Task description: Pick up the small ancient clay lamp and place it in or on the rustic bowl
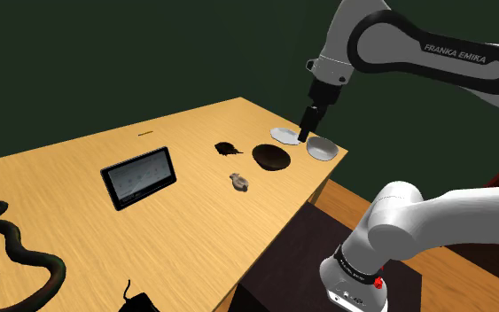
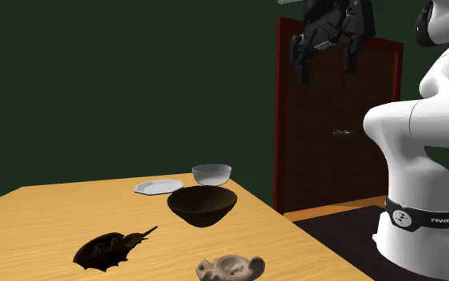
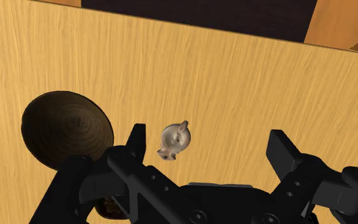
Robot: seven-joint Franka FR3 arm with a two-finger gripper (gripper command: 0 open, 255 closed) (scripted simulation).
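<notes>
Currently | gripper: fingers are held wide apart, nothing is clasped, hung high above the wooden table | small clay lamp: is seen lying on the table below, untouched | dark ribbed bowl: is set upright near the lamp, apart from it

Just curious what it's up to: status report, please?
Gripper open, above the table, holding nothing. Clay lamp on the table, untouched. Dark bowl beside it, empty.
</notes>
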